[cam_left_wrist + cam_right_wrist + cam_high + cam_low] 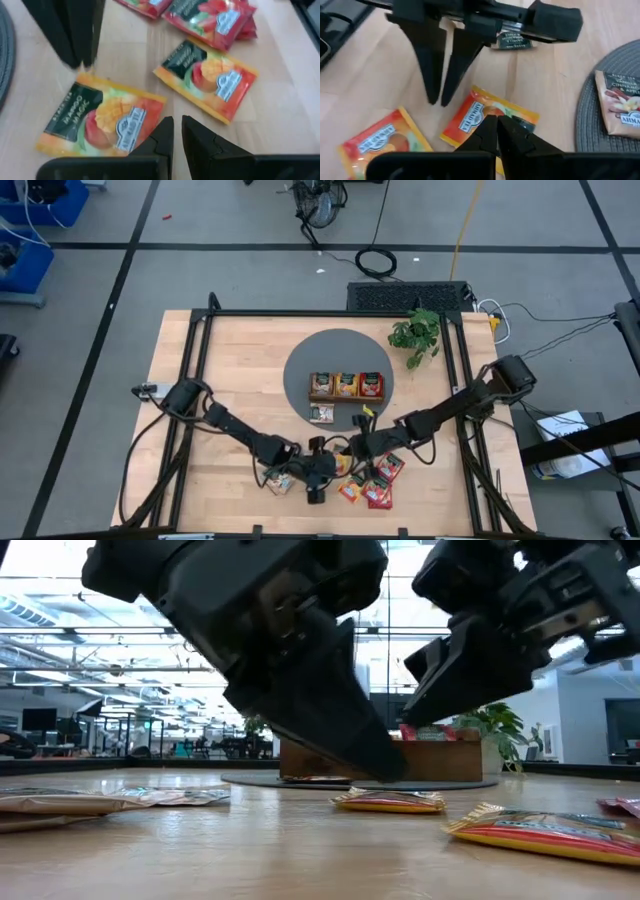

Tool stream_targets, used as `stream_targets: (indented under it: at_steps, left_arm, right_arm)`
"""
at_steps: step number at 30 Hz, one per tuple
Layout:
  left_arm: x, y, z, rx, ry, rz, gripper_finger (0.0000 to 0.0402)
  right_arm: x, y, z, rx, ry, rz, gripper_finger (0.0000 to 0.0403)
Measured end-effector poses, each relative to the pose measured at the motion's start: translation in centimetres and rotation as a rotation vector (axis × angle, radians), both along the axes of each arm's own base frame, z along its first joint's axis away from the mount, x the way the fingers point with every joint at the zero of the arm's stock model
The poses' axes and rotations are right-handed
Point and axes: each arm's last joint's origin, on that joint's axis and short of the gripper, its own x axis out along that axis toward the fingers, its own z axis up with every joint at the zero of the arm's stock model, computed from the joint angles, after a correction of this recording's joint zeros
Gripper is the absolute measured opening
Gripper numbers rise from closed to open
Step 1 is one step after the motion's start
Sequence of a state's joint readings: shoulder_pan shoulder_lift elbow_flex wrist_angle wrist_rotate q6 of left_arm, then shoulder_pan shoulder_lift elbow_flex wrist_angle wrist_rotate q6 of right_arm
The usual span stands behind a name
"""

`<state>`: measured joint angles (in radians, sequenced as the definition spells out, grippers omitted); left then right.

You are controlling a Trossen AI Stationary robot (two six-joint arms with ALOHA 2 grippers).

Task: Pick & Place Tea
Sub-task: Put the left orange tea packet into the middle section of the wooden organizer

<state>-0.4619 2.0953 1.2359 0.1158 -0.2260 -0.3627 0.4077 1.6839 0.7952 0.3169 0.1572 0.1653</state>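
Note:
Several tea sachets lie flat on the wooden table near its front edge. An orange sachet [100, 120] [487, 112] lies between my two grippers. My left gripper [177, 132] [318, 472] hangs slightly open just above that sachet's edge, slanting down from the left. My right gripper [496, 125] [346, 452] is shut and raised over the same sachet, slanting down from the right. A second orange sachet [207, 77] and red ones [215, 20] lie toward the table's right. The wooden tray [345, 397] stands on a round grey mat [300, 370] with sachets in its compartments.
A beige sachet [321, 414] lies on the mat in front of the tray. More pale sachets [60, 802] lie at the near left. A green plant [418, 332] stands at the far right. Bare wood stretches across the table's left half [230, 370].

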Motion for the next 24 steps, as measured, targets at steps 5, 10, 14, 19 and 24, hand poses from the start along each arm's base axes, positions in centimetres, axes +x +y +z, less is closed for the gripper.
stream_targets:
  at_steps: [5,10,14,19,24]
  left_arm:
    - [-0.8,-0.2,-0.6,0.039,0.084,-0.006,0.0042]
    - [-0.8,0.0,-0.7,0.065,0.084,0.019,0.0042]
    - [-0.9,-0.2,-0.7,0.079,0.077,0.0,0.0042]
    - [-1.2,-0.8,0.8,0.103,0.031,-0.052,0.0042]
    - [-1.4,-0.9,2.5,0.151,-0.027,-0.036,0.0042]
  right_arm:
    - [-0.3,0.0,-0.2,0.043,0.057,-0.009,0.0035]
    - [-0.5,-0.7,-0.7,0.07,0.121,-0.075,0.0071]
    - [-0.4,-1.0,-0.7,0.086,0.129,-0.1,0.0094]
    - [-0.4,-1.6,-1.0,0.101,0.169,-0.149,0.0113]
    - [-0.7,-2.5,-1.5,0.128,0.249,-0.227,0.0122]
